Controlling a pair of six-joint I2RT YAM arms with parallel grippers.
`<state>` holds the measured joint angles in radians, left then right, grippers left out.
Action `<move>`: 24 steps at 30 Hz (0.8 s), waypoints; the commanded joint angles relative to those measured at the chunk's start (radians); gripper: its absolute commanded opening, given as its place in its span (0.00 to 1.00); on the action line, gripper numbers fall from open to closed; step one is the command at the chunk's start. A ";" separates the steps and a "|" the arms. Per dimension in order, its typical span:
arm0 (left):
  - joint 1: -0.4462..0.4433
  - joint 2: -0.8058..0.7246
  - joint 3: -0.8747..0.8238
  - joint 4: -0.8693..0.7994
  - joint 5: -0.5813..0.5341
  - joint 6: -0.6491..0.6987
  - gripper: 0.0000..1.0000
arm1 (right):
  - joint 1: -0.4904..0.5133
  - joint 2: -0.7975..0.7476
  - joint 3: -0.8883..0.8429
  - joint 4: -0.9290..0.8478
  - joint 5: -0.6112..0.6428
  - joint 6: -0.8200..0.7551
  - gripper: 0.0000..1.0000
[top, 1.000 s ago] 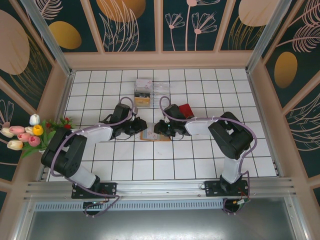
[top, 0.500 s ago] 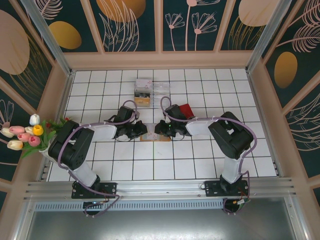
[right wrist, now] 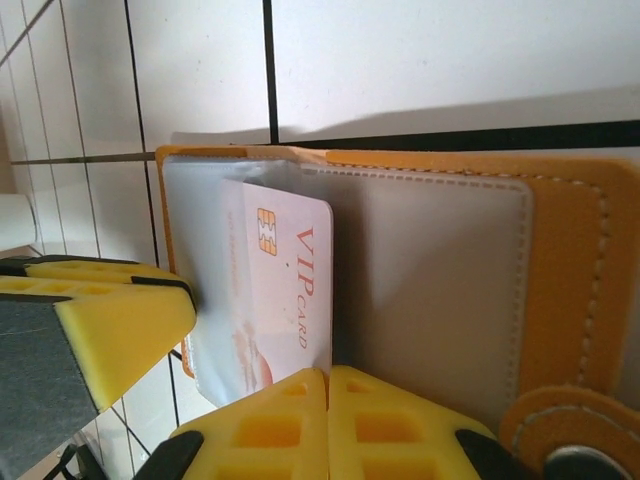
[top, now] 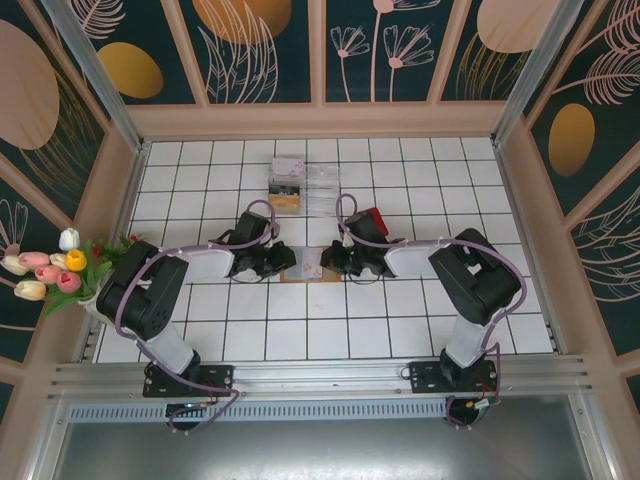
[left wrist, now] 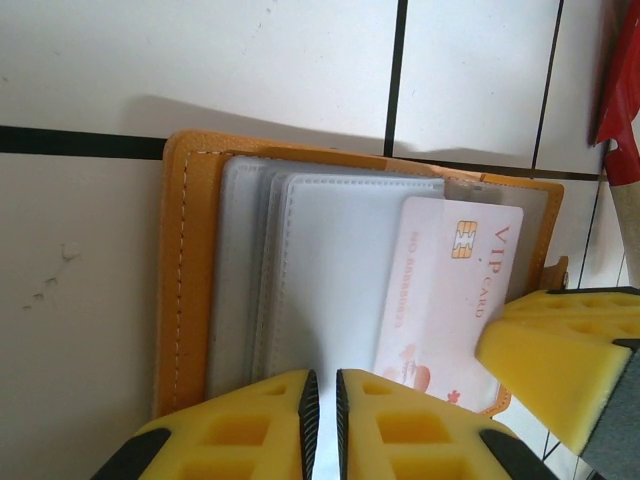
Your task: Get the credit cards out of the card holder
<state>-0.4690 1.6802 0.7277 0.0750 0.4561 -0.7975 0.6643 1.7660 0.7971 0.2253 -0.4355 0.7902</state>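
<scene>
Tan-orange leather frames the open card holder [top: 313,267], which lies flat on the white-tiled table [top: 400,320], directly between the two sets of jaws. A pink-and-white credit card [left wrist: 450,290] marked VIP, its gold chip showing, sticks part-way out of the cloudy grey-blue sleeves [left wrist: 340,270] on the side nearer the right jaws. The right jaws are pressed together on the card's edge, their yellow pads [right wrist: 400,420] meeting at its corner. The left jaws are part open at the rim of the sleeves just beside the card, with a small gap between their yellow pads [left wrist: 230,435]. Just behind the right jaws, toward the far wall, lies a red spatula [top: 372,218]. Farther back stands a clear plastic box [top: 322,185]. Well out to the side of the left jaws, past the table's edge, sits a bunch of tulips [top: 50,270].
</scene>
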 commanded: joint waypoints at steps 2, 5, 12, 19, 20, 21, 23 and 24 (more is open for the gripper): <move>0.004 0.022 -0.020 -0.081 -0.076 0.012 0.18 | -0.005 -0.015 -0.011 0.018 -0.029 -0.015 0.09; 0.004 0.024 -0.019 -0.073 -0.061 0.017 0.17 | -0.006 0.009 -0.002 0.021 -0.041 -0.004 0.16; 0.004 0.027 -0.022 -0.075 -0.058 0.023 0.17 | -0.005 0.056 0.021 0.054 -0.075 0.007 0.23; 0.003 0.058 -0.025 -0.067 -0.059 0.015 0.17 | -0.006 0.092 0.025 0.087 -0.090 0.025 0.22; 0.004 0.057 -0.025 -0.068 -0.060 0.015 0.17 | -0.006 0.094 0.023 0.091 -0.089 0.026 0.21; 0.004 0.057 -0.025 -0.069 -0.062 0.014 0.17 | -0.006 0.095 0.022 0.094 -0.090 0.026 0.20; 0.004 0.053 -0.023 -0.072 -0.068 0.011 0.17 | -0.011 0.085 0.016 0.094 -0.084 0.027 0.17; 0.004 0.049 -0.022 -0.074 -0.072 0.012 0.17 | -0.014 0.077 0.009 0.094 -0.083 0.025 0.15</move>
<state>-0.4675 1.6848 0.7277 0.0788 0.4633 -0.7967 0.6613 1.8339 0.8108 0.2970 -0.5201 0.8127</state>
